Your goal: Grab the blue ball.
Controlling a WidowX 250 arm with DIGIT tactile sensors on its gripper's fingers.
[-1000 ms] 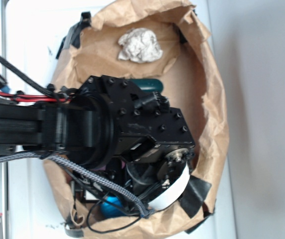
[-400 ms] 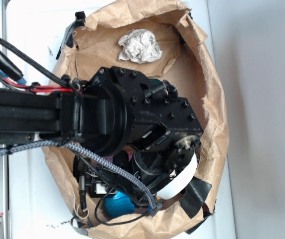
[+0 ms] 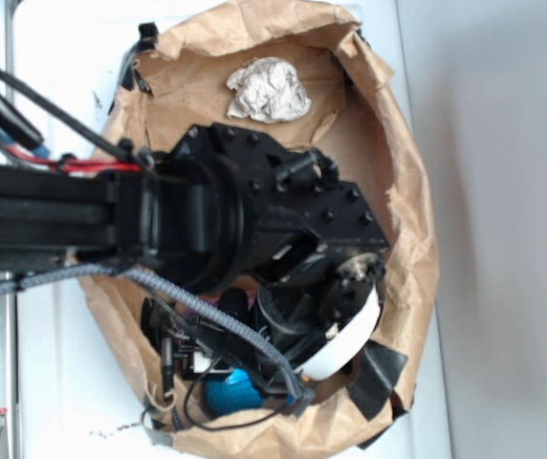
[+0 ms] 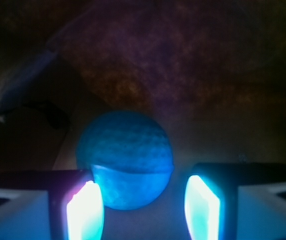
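We see the small round teal-blue ball (image 4: 124, 165) with a dimpled matte surface low in the wrist view, its lower half sitting between the two glowing fingertips (image 4: 84, 212) of the black gripper (image 4: 142, 210). Being round, it has no long axis and points no way that we can tell. The jaws stand open, wider than the ball; the left pad is just beside the ball at 7 o'clock, the right pad apart from it at 4 o'clock, and nothing is clamped.

In the exterior view the ball (image 3: 232, 392) shows at 6 o'clock inside the crumpled brown paper-lined basin (image 3: 403, 239), mostly in plain view below the black arm and its wrist housing (image 3: 283, 220). A braided grey cable (image 3: 207, 320) and thin black wires loop just above and around it. We find the crumpled white paper wad (image 3: 269, 89) lying in the same basin at 12 o'clock, well apart from the ball. A piece of black tape (image 3: 377, 378) sits on the basin's rim at 5 o'clock. The basin rests on a white table (image 3: 54, 382).
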